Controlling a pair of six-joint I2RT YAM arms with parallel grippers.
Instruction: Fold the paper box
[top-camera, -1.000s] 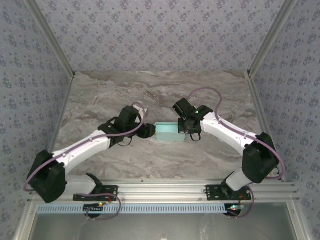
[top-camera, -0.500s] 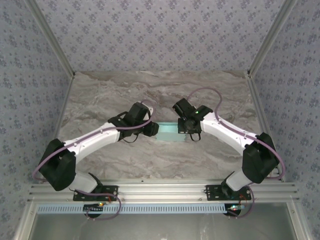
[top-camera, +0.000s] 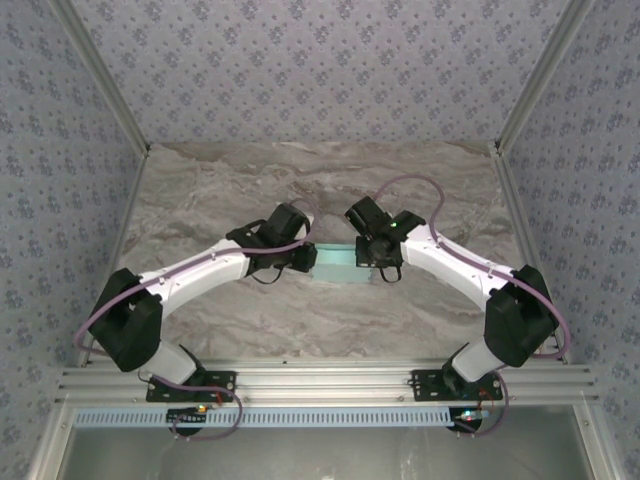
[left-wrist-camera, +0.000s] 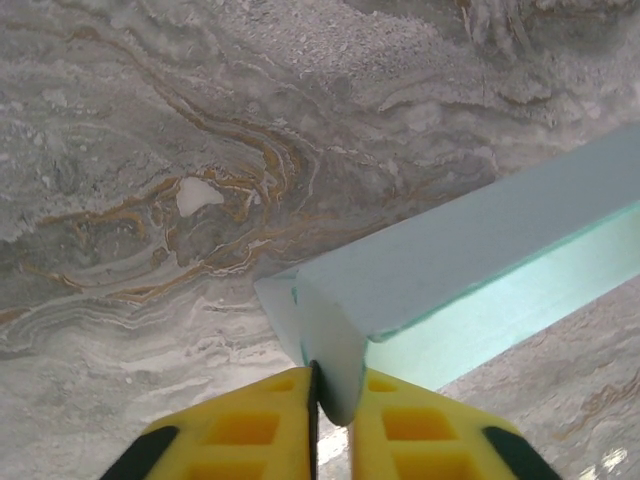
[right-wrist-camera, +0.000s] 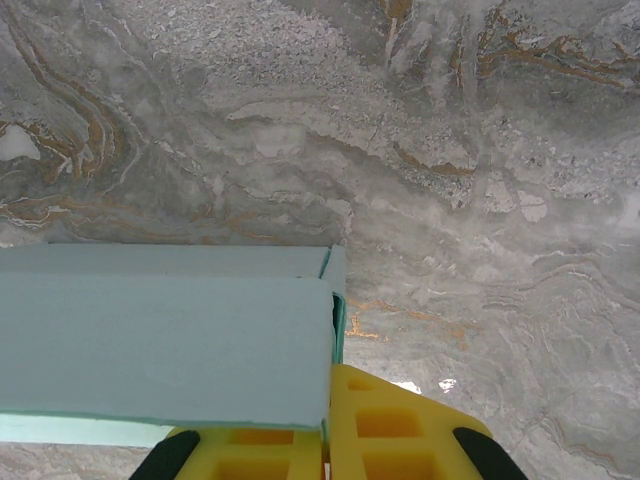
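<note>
At the middle of the marble table (top-camera: 200, 200), the paper box (top-camera: 335, 262) lies as a long, pale aqua shell, part-folded, its long side parallel to the table's near edge. At the end toward the table's left side, the left gripper (left-wrist-camera: 315, 385) pinches a folded flap between yellow fingers (left-wrist-camera: 260, 425). At the end toward the table's right side, the right gripper (right-wrist-camera: 328, 405) is clamped on the card wall. Both arms reach in from the table's near edge.
</note>
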